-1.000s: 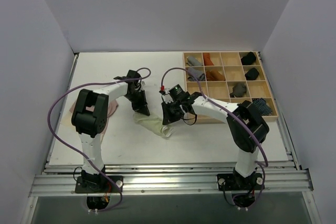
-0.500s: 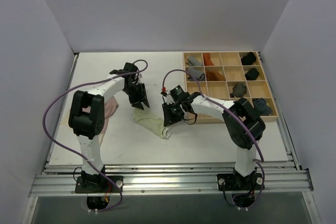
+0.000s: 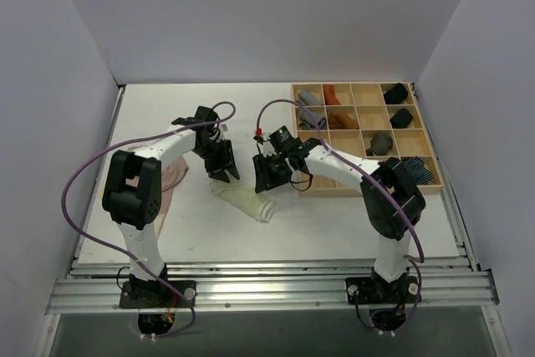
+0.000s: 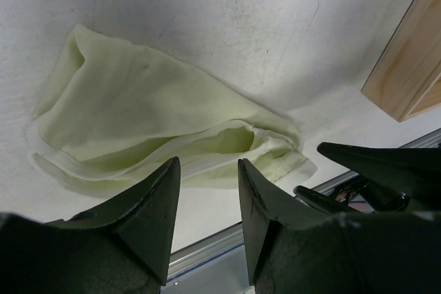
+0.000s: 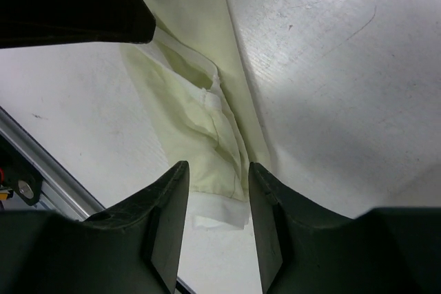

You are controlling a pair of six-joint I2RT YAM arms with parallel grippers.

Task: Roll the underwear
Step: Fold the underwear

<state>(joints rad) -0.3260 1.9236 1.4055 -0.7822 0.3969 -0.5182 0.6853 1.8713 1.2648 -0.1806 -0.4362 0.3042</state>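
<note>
Left gripper [image 3: 229,176] and right gripper [image 3: 262,185] now farther back off the yellow-green underwear [image 3: 247,201]; jaws narrowly apart — empty

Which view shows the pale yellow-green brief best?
Left wrist: the pale yellow-green brief lies nearly whole in frame, its folds plain. Right wrist shows only part of it, cut off at the top; top external shows it small.

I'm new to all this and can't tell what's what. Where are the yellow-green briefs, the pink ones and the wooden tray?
yellow-green briefs [image 3: 247,201], top view, middle of the cloth.
pink briefs [image 3: 173,177], top view, its visible upper right part.
wooden tray [image 3: 359,84], top view, far rim.
</note>
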